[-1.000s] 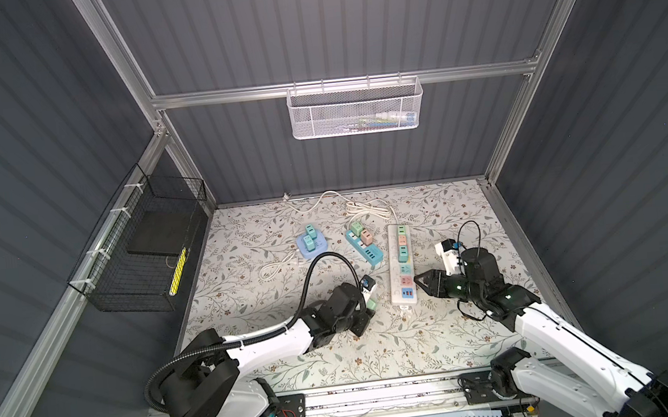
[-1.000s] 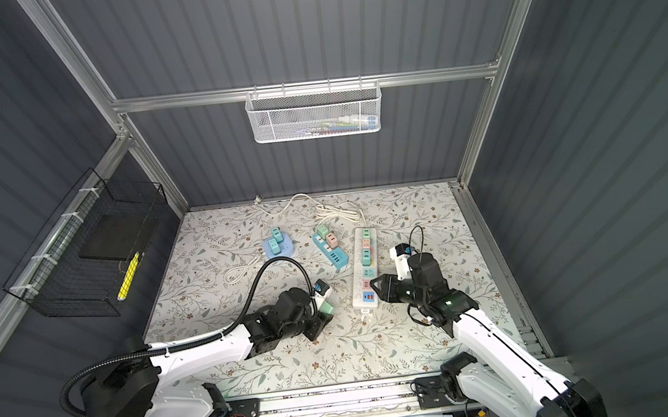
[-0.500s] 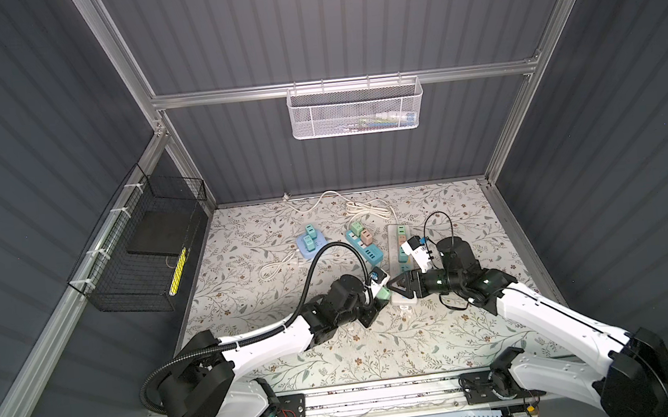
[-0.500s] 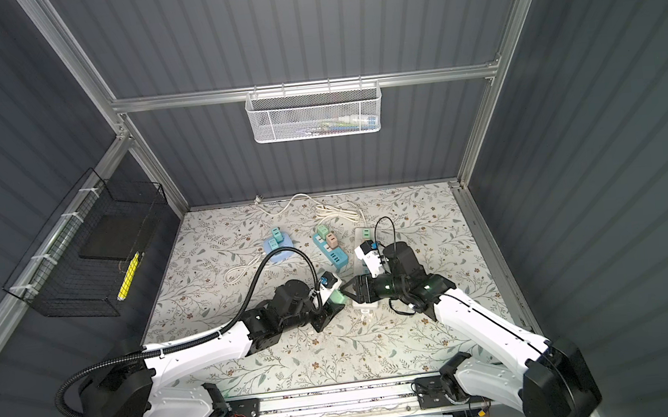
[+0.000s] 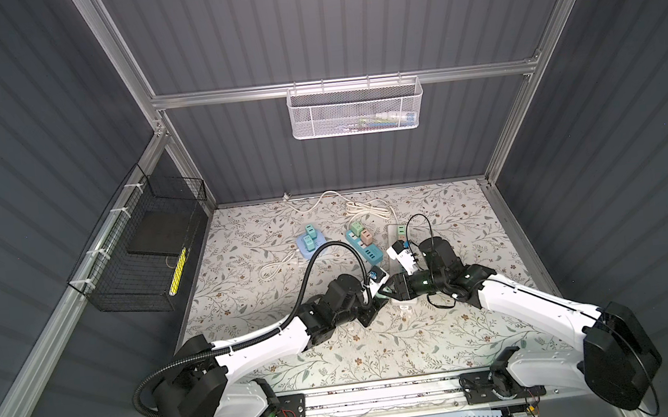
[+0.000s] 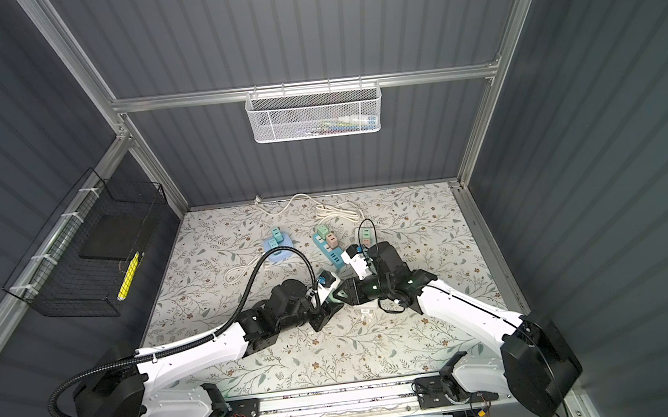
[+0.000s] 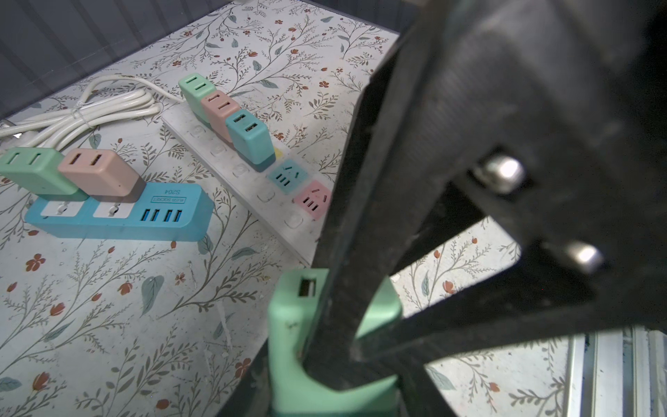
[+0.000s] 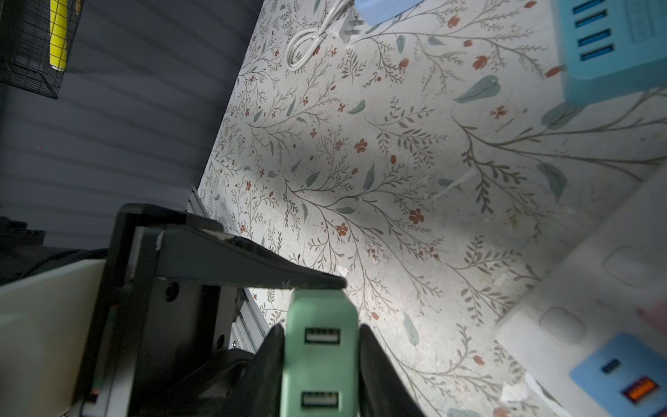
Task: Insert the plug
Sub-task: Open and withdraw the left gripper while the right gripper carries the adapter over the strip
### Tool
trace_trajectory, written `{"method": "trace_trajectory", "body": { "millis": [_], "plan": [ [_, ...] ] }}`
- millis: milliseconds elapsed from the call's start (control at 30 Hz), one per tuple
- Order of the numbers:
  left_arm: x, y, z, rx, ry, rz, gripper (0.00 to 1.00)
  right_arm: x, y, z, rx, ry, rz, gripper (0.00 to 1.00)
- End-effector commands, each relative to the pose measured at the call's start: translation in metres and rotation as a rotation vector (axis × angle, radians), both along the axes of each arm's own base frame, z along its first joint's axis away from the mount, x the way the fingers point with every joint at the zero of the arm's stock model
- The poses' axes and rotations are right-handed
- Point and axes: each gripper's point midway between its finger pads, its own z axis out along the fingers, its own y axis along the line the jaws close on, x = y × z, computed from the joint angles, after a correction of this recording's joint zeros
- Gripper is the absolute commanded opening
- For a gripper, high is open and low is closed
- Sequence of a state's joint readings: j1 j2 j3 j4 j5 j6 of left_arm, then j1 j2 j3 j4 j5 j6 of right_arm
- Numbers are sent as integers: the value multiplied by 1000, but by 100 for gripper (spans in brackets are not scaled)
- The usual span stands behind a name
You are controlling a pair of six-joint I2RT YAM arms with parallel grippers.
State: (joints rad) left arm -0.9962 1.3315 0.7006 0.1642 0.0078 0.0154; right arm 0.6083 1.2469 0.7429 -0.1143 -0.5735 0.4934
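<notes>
The plug (image 8: 321, 346) is a mint-green block with two USB ports, held in the air between both arms in both top views (image 5: 383, 292) (image 6: 334, 297). My left gripper (image 7: 332, 397) is shut on one end of it. My right gripper (image 8: 321, 368) is shut on its sides, one black finger (image 8: 270, 361) on each flank. The two grippers meet tip to tip (image 5: 376, 295) (image 5: 391, 291) just left of the white power strip (image 7: 231, 162). That strip carries three plugs and shows a free blue socket (image 7: 287, 177) and a free pink socket (image 7: 312, 200).
A blue strip (image 5: 365, 248) with USB ports and two plugs lies left of the white one. A pale blue socket block (image 5: 311, 247) lies further left, with coiled white cords (image 5: 366, 210) behind. A black wire basket (image 5: 148, 252) hangs on the left wall.
My right arm swung left across the white strip to the left gripper and closed its jaws on the plug. The left gripper carried the plug slightly right and stayed shut.
</notes>
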Motion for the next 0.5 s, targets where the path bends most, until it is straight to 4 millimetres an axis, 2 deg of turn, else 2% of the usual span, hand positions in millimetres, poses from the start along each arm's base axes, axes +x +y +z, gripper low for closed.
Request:
{"method": "trace_trajectory", "body": {
  "millis": [0, 33, 100, 267, 300, 367, 467],
  "plan": [
    [3, -8, 21, -52, -30, 3, 36, 5, 3, 4, 0, -19, -2, 28],
    [4, -7, 20, -50, -27, 9, 39, 6, 2, 4, -3, -18, -5, 26],
    [6, -5, 20, -52, -26, 36, 51, 5, 2, 3, -10, -25, -8, 23],
    [21, 18, 29, -87, -45, 199, 86, 19, -12, 9, -62, -88, -102, 20],
    [26, 26, 32, -97, -51, 250, 90, 25, -19, 9, -90, -109, -149, 20],
    [38, 49, 40, -126, -69, 400, 98, 44, -47, 5, -184, -191, -315, 19],
    [48, 83, 44, -220, -56, 614, 100, 63, -86, 0, -320, -278, -506, 19]
  ]
}}
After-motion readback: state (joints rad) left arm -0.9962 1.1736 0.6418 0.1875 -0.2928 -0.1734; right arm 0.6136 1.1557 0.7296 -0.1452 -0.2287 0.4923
